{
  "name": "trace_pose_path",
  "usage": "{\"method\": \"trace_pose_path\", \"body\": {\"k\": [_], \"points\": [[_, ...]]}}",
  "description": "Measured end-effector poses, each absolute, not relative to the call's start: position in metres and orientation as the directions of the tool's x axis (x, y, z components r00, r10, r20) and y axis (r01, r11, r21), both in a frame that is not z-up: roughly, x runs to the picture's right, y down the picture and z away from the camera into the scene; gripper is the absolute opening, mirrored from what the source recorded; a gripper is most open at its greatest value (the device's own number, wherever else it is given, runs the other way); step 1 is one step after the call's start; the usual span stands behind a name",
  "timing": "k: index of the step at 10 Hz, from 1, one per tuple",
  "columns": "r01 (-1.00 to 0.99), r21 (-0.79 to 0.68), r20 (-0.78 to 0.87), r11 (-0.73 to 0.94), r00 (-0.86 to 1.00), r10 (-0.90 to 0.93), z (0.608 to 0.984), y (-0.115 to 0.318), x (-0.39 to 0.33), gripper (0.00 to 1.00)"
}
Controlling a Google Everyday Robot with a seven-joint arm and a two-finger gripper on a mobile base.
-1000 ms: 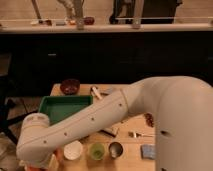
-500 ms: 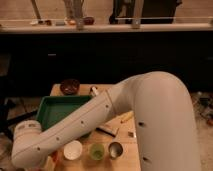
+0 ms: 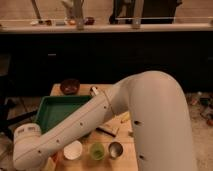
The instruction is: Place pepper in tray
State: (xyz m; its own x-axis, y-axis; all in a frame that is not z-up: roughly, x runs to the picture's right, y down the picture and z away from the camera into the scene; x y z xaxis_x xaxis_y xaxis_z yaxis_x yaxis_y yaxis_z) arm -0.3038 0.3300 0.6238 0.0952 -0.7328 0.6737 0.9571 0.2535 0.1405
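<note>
**Arm swung lower across tray**

Bottom left: gripper out of sight beyond the arm end, so cannot tell wide or narrow. Dropped further over the tray than a second ago. No pepper visible, probably hidden behind the arm; placement unconfirmed.

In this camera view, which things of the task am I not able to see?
The gripper: cut off, beyond the lower left edge where the arm ends.
The pepper: nowhere visible; perhaps behind the arm.
The tray: its near left corner is covered by the arm.
</note>
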Motion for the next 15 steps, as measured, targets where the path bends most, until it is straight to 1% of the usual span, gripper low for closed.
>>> {"method": "trace_pose_path", "body": {"k": [8, 9, 12, 13, 15], "points": [[0.955, 0.172, 0.679, 0.242, 0.063, -0.731, 0.639, 0.324, -0.325, 0.8], [0.955, 0.178, 0.682, 0.236, 0.053, -0.73, 0.641, 0.325, -0.328, 0.76], [0.956, 0.185, 0.691, 0.226, 0.036, -0.722, 0.647, 0.328, -0.334, 0.49], [0.957, 0.186, 0.693, 0.224, 0.034, -0.72, 0.649, 0.329, -0.335, 0.45], [0.958, 0.184, 0.697, 0.22, 0.031, -0.716, 0.652, 0.33, -0.336, 0.45]]}}
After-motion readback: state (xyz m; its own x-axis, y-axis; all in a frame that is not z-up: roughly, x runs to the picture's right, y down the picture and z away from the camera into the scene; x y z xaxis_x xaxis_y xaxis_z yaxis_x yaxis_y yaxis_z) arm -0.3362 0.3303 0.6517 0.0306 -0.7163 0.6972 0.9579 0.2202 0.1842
